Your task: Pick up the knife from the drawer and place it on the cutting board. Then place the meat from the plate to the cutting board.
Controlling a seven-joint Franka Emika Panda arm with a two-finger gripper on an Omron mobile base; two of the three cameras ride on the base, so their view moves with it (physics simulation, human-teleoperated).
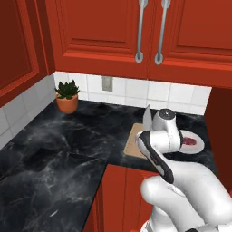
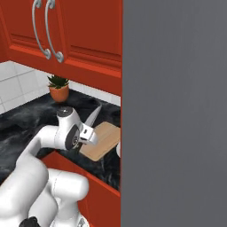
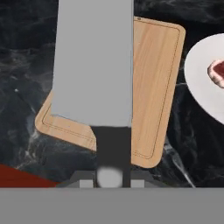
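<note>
I'm in the first step, carrying the knife [image 3: 94,65] above the cutting board [image 3: 153,78]; next I need to lower it and lay the blade flat on the wood before letting go. My gripper [image 3: 113,175] is clamped on the black handle, blade pointing away over the board. The meat [image 1: 190,141] sits on the plate [image 1: 198,146], just beside the board.

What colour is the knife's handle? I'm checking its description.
Black; the knife has a silver-grey blade. It shows best in the hand view.
</note>
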